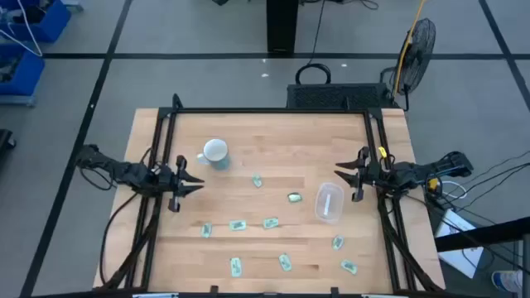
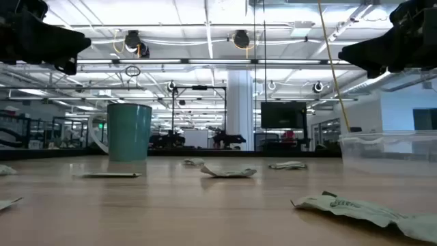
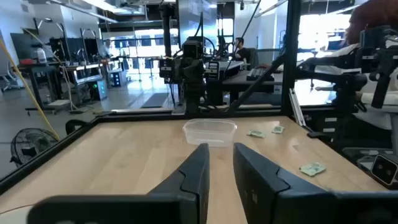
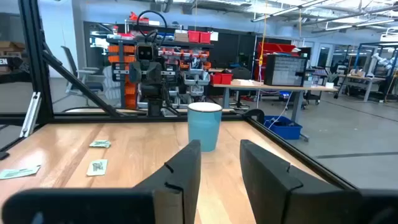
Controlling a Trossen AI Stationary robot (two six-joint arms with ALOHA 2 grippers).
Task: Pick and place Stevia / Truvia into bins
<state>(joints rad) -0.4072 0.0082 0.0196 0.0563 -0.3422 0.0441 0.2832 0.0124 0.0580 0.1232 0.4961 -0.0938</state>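
Several pale green and white sweetener packets lie flat and scattered on the wooden table, among them one (image 1: 257, 180) near the middle, one (image 1: 294, 197) beside the tub and one (image 1: 237, 224) nearer the front. The clear plastic tub (image 1: 329, 203) stands on the table's right half and also shows in the left wrist view (image 3: 209, 132). My left gripper (image 1: 196, 183) hovers open at the table's left side, above the wood. My right gripper (image 1: 339, 170) hovers open at the right side, just beyond the tub. Neither holds anything.
A mug, white inside and teal outside, stands left of the table's middle, close to my left gripper. A black frame (image 1: 273, 110) rims the table. Two packets lie between mug and tub.
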